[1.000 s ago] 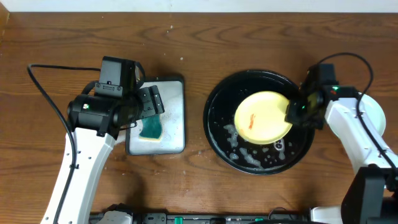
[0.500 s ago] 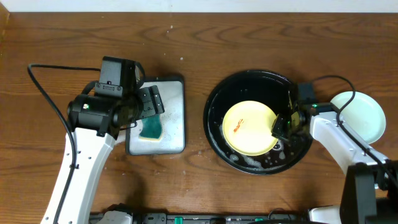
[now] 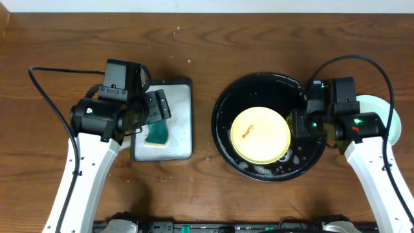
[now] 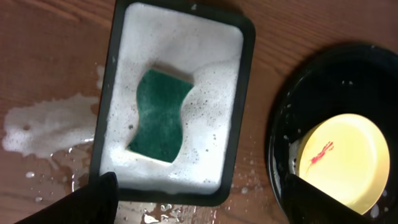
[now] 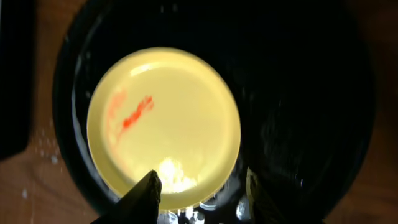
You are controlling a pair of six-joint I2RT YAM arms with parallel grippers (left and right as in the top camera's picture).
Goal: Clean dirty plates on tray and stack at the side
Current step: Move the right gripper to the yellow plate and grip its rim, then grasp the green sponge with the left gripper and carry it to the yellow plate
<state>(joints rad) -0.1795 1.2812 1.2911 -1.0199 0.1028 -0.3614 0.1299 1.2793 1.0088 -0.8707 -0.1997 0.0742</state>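
At the bottom of the right wrist view, the right gripper (image 5: 199,190) hangs low over the tray (image 5: 311,93) with its two dark fingers parted, gripping nothing, and the lower rim of the yellow plate (image 5: 165,124) shows in the gap. Whether either tip touches that rim is hard to say, since the view is dark and blurred there. The plate lies flat inside the tray, centre-right of the overhead view. It has a red-orange smear (image 5: 134,115) on its left half, and patches of foam (image 3: 259,169) sit on the black floor below it, so it reads as not yet cleaned. On the left side of the overhead view, the left gripper (image 3: 157,110) hovers above the sponge dish (image 4: 112,93), its fingers spread wide and empty, with the green sponge (image 4: 158,115) lying in suds beneath. Farther off, at the right edge, a pale mint plate (image 3: 378,103) sits on the table (image 3: 259,39) outside the tray, partly under the right arm. The likely trouble is that the wet yellow plate may skate on the soapy tray once the sponge pushes on it, unless the right fingers pin its rim. The right arm could also nudge the pale plate beside it as it shifts.
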